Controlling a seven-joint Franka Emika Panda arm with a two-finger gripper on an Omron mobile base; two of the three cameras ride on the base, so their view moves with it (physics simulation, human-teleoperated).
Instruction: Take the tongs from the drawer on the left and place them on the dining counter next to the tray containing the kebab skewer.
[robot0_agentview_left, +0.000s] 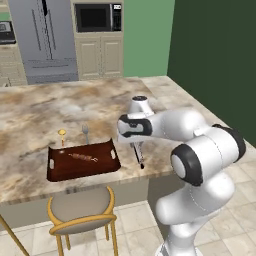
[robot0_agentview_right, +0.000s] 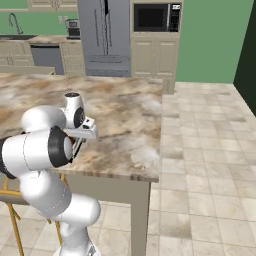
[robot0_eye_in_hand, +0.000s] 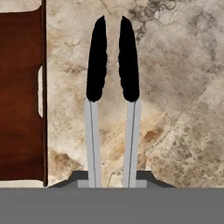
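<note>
Gripper: two-finger gripper on white arm w/ dark joints, pointing down over counter near its near edge, just right of tray; jaws closed on the tongs' silver arms, narrow gap between them.
Tongs: slim black-and-silver tongs, two narrow arms, silver at the held end, black at the free tips; they hang from the hand, tips down at the stone. Can't tell if tips touch the surface. Tongs lie beside tray's right short end, apart from it.
Counter: large slab dining counter of mottled beige, brown and white stone on a beige base; in right base view the bare far part shows.
Tray: dark reddish-brown rectangular wooden tray, raised rim, cut-out handles at short ends; sits near the near edge of counter, left of the hand. In hand view its short end w/ handle slot is at picture left.
Skewer: thin kebab skewer w/ small brownish pieces, lying inside tray, about mid.
Fork: small silver fork on stone just beyond tray's far rim.
Gold item: small gold-topped item left of fork, also beyond far rim.
Chair: yellow-framed chair w/ grey round seat on floor at near side of counter, below tray.
Background: grey fridge, black microwave in beige cabinets, green wall.
</note>
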